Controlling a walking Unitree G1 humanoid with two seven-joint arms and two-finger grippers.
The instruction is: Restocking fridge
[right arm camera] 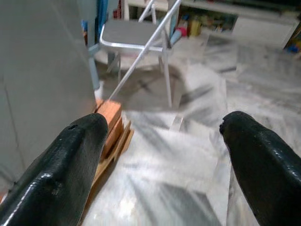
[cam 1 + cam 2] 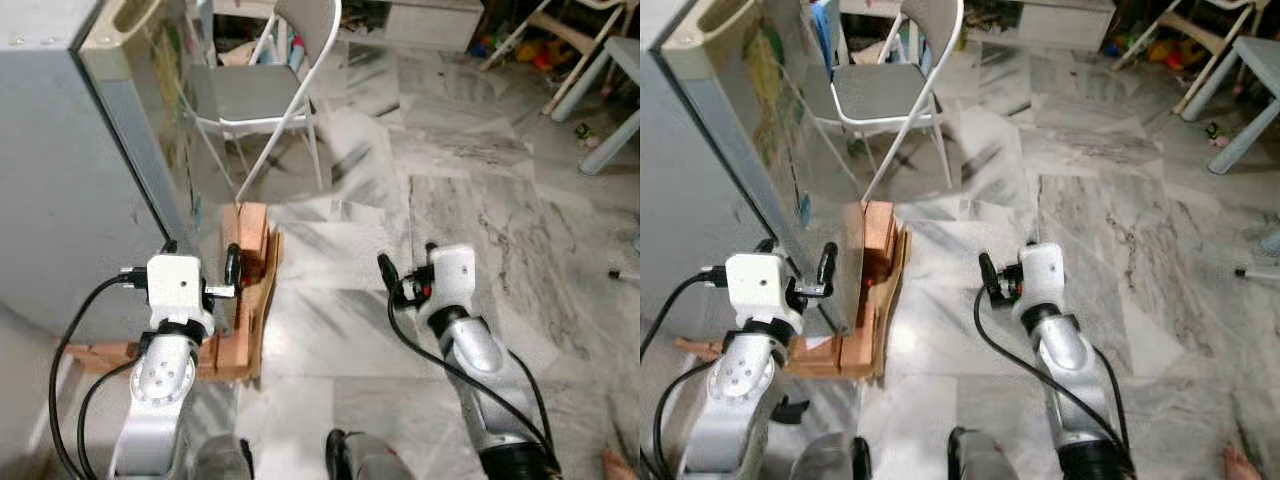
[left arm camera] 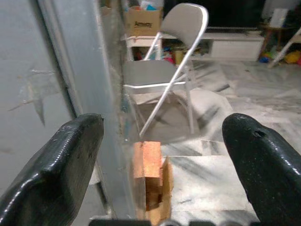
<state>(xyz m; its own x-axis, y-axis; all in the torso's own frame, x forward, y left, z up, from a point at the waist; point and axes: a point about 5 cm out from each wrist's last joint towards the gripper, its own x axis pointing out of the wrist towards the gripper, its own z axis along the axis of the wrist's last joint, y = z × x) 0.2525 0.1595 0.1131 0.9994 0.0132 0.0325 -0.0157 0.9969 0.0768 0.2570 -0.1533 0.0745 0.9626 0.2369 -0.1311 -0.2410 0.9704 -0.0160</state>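
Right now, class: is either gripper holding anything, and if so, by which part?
Nothing is held. The left gripper is open at the edge of the fridge, and the right gripper is open over the floor.

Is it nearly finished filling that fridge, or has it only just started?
Only just started, it seems. Nothing looks done: both grippers are open and hold nothing. In hand: the left gripper reaches at the edge of the grey fridge, which stands on a wooden base; the right gripper hovers over bare floor. Fetching and loading remain.

Folding chair (image 2: 270, 90) on marble floor (image 2: 450, 210)
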